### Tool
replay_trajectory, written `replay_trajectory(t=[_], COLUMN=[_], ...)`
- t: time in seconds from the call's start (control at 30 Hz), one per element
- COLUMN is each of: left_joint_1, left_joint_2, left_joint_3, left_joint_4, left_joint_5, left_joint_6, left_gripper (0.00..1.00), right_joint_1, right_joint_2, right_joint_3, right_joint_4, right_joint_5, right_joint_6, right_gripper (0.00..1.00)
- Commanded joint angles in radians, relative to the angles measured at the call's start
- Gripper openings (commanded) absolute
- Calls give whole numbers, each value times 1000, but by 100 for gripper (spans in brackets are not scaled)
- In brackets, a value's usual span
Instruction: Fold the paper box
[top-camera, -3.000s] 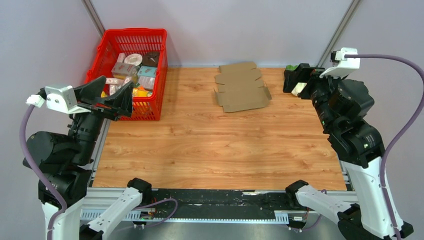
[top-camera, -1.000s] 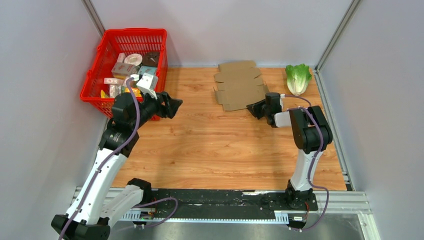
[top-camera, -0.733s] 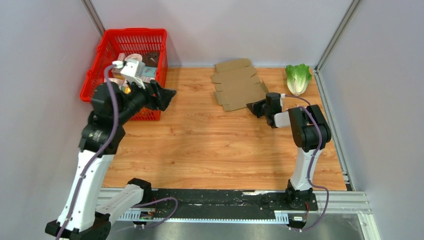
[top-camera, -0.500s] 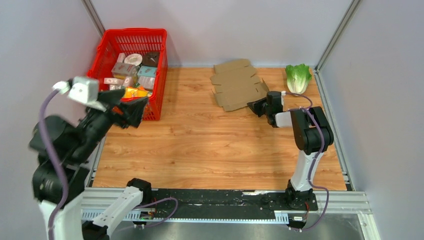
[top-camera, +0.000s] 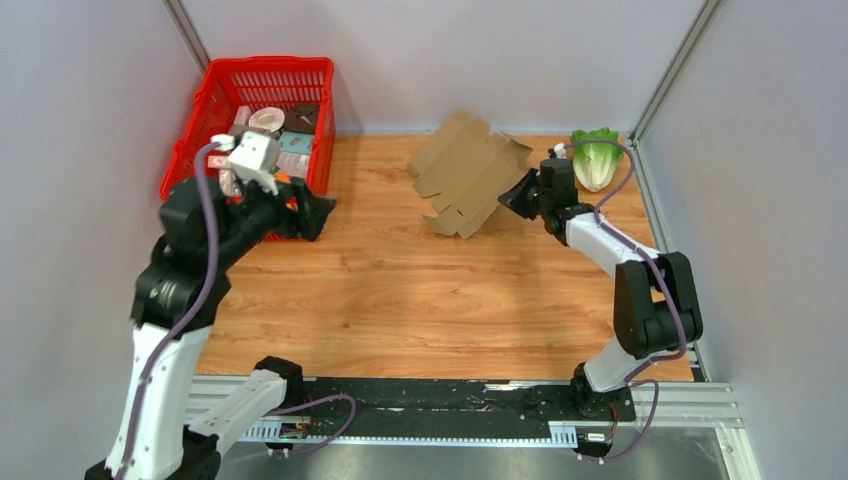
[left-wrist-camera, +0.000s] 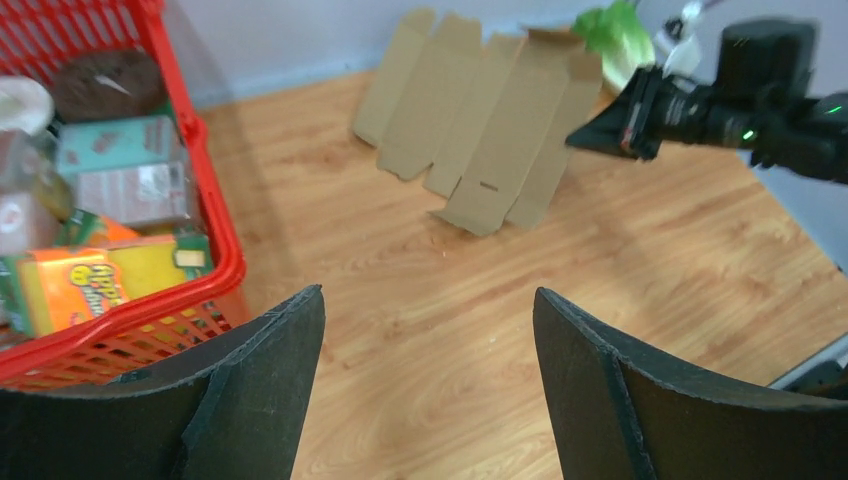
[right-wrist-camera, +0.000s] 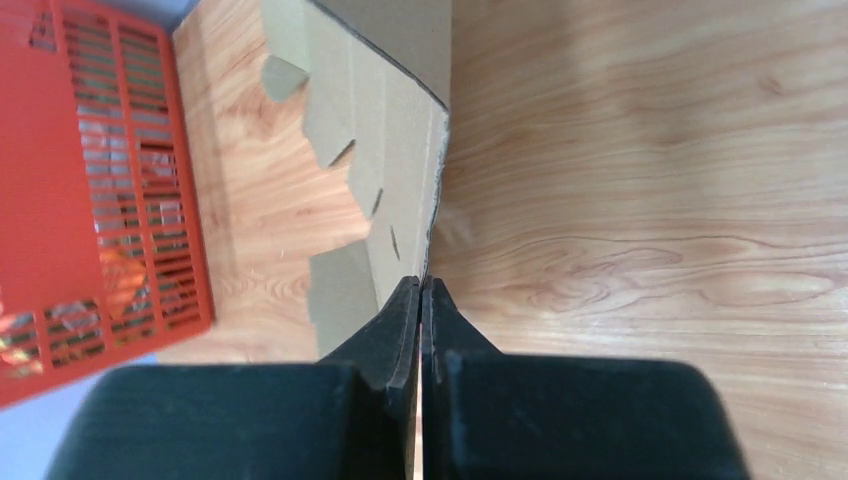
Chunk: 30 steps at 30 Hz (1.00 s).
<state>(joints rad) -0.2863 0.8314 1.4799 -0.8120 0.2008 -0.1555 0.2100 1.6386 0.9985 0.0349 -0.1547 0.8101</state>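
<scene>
The paper box (top-camera: 466, 172), an unfolded brown corrugated sheet with flaps, is toward one o'clock on the wooden table (top-camera: 400, 300). It is tipped up steeply rather than lying flat, and its lower corner seems to rest on the wood. The right gripper (right-wrist-camera: 421, 288) pinches the sheet's edge on its three o'clock side, jaws pressed together with only the cardboard between them (the wrist view shows the edge running straight into the fingertips). The left gripper (left-wrist-camera: 428, 300) hangs beside the red basket (top-camera: 262, 66) at ten o'clock, jaws spread wide and holding nothing, well apart from the sheet. A head of lettuce (top-camera: 597, 156) lies at two o'clock, near the right arm's wrist.

As I read it, the step in hand is raising the blank into reach, with no panel creased yet. The next move likely calls for the left arm to cross toward one o'clock and take the sheet's free side. One gripper could then brace a panel while the other bends a flap along its score line.
</scene>
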Motion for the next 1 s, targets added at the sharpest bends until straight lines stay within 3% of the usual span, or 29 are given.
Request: replay_trajectory(t=[0.0,0.23,0.33,0.43,0.57,0.67,0.7,0.83,0.97], left_joint_1=[4,4,4,4,-26,-92,-138,-178,-237], left_joint_2=[76,155,156,173,245,284,284,239,259], left_joint_3=[-70,-112,-138,-173,-141,-136,-157,-276,-285], left_joint_4=[141,243,348,466,476,436,442,630,654], left_joint_5=[78,112,202,340,448,333,237,108,-11], left_joint_6=[-6,47,21,1,52,210,241,293,401], left_gripper=[82,78,78,78,77,76,76,78,81], right_joint_1=[55,147,189,201,221,226,230,259,289], right_joint_2=[-107,-215,-243,-247,-221,-191,-181,-129,-105], right_joint_3=[104,241,311,373,480,540,575,647,667], right_joint_4=[-231,-484,-562,-622,-737,-789,-806,-901,-932], right_joint_5=[18,61,32,-124,-227,-331,-374,-393,-422], right_joint_6=[-251,-409,-511,-630,-703,-703,-706,-697,-709], right_gripper=[0,0,0,0,0,0,0,0,0])
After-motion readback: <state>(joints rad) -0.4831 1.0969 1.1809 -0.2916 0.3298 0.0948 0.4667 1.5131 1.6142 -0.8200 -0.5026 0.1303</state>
